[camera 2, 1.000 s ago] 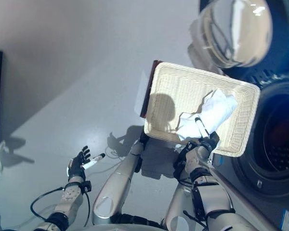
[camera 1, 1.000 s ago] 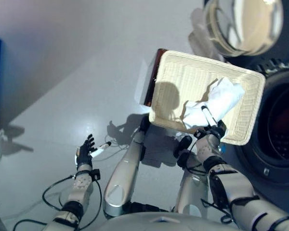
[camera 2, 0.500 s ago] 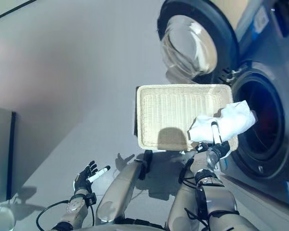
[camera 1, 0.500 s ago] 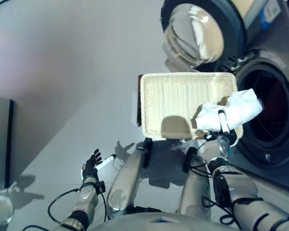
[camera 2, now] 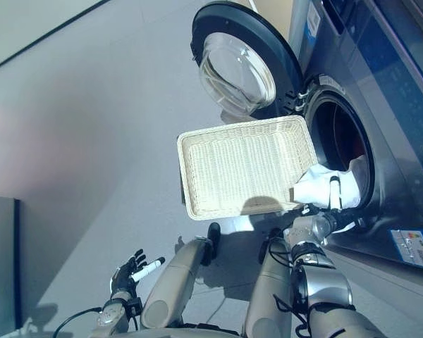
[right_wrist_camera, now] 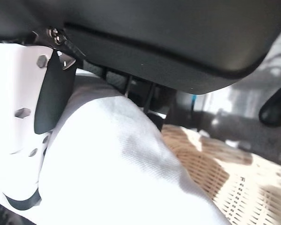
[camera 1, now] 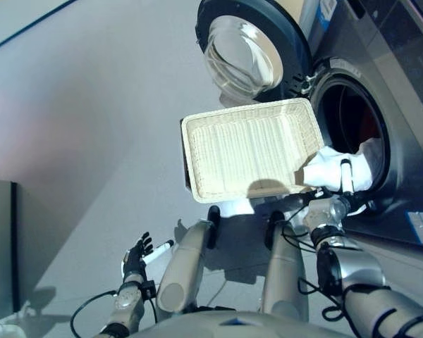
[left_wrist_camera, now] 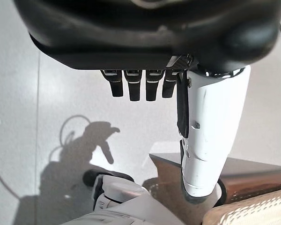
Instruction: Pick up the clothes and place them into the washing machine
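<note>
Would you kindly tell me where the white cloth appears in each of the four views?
Left eye view: white cloth at right, by the washing machine opening, held in the right robot hand.
Right eye view: same spot, beside the wicker basket.
Left wrist view: not in it.
Right wrist view: fills the middle.
Shared landmark: the wicker basket.

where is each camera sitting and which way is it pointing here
Left and right eye views: on the head, looking down at the wicker basket, the washing machine with its open door, both arms.
Left wrist view: on the left wrist, along the open left robot hand toward the floor.
Right wrist view: on the right wrist, along the right robot hand clutching the white cloth.
Shared: the basket shows in all four views.
</note>
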You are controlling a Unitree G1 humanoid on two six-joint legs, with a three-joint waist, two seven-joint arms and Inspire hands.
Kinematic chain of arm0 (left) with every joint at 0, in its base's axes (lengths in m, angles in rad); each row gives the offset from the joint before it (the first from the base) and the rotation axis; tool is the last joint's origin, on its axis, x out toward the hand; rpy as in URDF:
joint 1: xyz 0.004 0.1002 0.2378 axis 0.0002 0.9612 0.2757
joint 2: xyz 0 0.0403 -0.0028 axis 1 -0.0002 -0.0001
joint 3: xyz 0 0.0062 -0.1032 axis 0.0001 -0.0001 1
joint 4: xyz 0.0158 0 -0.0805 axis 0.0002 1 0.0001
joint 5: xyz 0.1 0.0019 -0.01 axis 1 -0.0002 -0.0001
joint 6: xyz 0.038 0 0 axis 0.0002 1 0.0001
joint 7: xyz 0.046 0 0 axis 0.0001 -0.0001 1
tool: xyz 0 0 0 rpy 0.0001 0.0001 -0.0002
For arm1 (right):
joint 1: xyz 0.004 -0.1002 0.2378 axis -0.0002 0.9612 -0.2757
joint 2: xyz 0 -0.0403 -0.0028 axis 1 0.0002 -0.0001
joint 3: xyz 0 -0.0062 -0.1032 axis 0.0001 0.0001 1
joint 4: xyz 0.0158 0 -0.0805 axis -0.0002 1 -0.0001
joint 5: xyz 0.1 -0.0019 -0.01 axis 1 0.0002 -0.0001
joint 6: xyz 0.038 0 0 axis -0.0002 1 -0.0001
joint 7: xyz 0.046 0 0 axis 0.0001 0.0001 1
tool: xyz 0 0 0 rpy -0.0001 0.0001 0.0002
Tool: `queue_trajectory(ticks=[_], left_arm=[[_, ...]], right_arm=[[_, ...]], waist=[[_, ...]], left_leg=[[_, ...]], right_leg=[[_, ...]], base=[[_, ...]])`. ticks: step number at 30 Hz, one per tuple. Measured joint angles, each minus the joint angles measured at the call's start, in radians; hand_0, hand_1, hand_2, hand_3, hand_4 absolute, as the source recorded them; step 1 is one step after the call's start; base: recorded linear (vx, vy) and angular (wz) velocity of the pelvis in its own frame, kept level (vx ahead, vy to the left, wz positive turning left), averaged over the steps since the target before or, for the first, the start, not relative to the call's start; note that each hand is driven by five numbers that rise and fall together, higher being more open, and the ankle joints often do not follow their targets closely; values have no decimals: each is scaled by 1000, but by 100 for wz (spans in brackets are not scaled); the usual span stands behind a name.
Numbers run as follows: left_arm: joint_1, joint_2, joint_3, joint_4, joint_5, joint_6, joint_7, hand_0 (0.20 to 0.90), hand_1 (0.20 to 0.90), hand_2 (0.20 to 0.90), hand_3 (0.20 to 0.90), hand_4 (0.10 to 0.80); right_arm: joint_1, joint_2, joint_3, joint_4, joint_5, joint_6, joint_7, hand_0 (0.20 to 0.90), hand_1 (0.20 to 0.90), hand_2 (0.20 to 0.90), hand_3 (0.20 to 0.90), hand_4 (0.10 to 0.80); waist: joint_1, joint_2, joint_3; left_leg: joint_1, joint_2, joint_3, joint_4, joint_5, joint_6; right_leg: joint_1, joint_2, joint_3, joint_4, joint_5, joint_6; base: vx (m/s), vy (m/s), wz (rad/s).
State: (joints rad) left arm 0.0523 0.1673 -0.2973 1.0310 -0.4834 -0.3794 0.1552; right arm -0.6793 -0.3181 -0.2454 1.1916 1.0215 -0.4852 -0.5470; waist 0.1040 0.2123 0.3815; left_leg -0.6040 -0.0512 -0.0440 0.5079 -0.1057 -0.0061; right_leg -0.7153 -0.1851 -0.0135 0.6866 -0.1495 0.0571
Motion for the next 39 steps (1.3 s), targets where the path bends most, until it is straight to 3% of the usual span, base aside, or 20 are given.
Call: queue_trajectory(ticks=[6, 8, 9, 13, 18, 23, 29, 36, 39], left_arm=[[6, -10, -62, -19, -1, 0, -2, 900, 900, 900, 900, 800], [11, -19, -78, -41, -2, -1, -1, 900, 900, 900, 900, 800], [10, -21, -77, -43, -2, -2, 1, 900, 900, 900, 900, 800], [5, -25, -77, -58, -5, -11, 7, 900, 900, 900, 900, 800], [0, -25, -74, -83, -10, -20, 8, 900, 900, 900, 900, 800], [-8, -26, -73, -111, -9, -32, 11, 900, 900, 900, 900, 800], [-9, -24, -66, -109, -10, -41, 24, 900, 900, 900, 900, 800], [-7, -22, -71, -104, -10, -41, 24, 900, 900, 900, 900, 800], [-17, -15, -74, -120, -23, -41, 26, 900, 900, 900, 900, 800]], right_arm=[[-174, -103, 8, 74, -4, 13, -84, 200, 200, 200, 200, 300], [-262, -173, 21, 125, -8, 51, -109, 200, 200, 200, 200, 300], [-304, -187, 23, 145, -16, 57, -115, 200, 200, 200, 200, 300], [-332, -294, 122, 118, -107, 74, -77, 200, 200, 200, 200, 300], [-374, -427, 131, 11, -167, 76, -87, 200, 200, 200, 200, 300], [-341, -410, 107, 3, -191, 93, -113, 200, 200, 200, 200, 300], [-331, -408, 52, 3, -192, 101, -134, 200, 200, 200, 200, 300], [-337, -404, 50, -51, -247, 97, -180, 200, 200, 200, 200, 300], [-374, -406, 79, -83, -281, 78, -202, 200, 200, 200, 200, 300]], waist=[[26, 62, 4], [35, 89, 5], [43, 95, 5], [49, 104, 25], [39, 101, 34], [19, 104, 35], [22, 109, 35], [32, 112, 33], [26, 112, 33]], left_leg=[[-1, -5, 45, -132, 34, 14], [-3, -17, 51, -168, 34, 16], [-1, -18, 66, -188, 44, 28], [6, -19, 72, -216, 116, 35], [85, -34, 50, -325, 169, 31], [136, -32, 11, -390, 200, 17], [145, -35, -5, -393, 212, 17], [134, -39, 25, -395, 212, 18], [63, -47, 45, -319, 176, 15]], right_leg=[[-31, -8, 30, -113, 57, 20], [-42, -17, 43, -145, 69, 31], [-48, -16, 52, -167, 79, 34], [-47, -18, 54, -172, 104, 45], [-4, -37, 27, -170, 88, 58], [38, -45, -26, -167, 64, 46], [42, -58, -36, -144, 44, 44], [-3, -60, -5, -116, 32, 33], [-79, -54, 31, -66, 25, 34]], base=[[28, 47, -12], [58, -5, -12], [36, -9, -21], [45, -24, -3], [29, -13, 16], [21, -11, 21], [-13, 13, 13], [-34, -7, -8], [-85, -86, -15]])
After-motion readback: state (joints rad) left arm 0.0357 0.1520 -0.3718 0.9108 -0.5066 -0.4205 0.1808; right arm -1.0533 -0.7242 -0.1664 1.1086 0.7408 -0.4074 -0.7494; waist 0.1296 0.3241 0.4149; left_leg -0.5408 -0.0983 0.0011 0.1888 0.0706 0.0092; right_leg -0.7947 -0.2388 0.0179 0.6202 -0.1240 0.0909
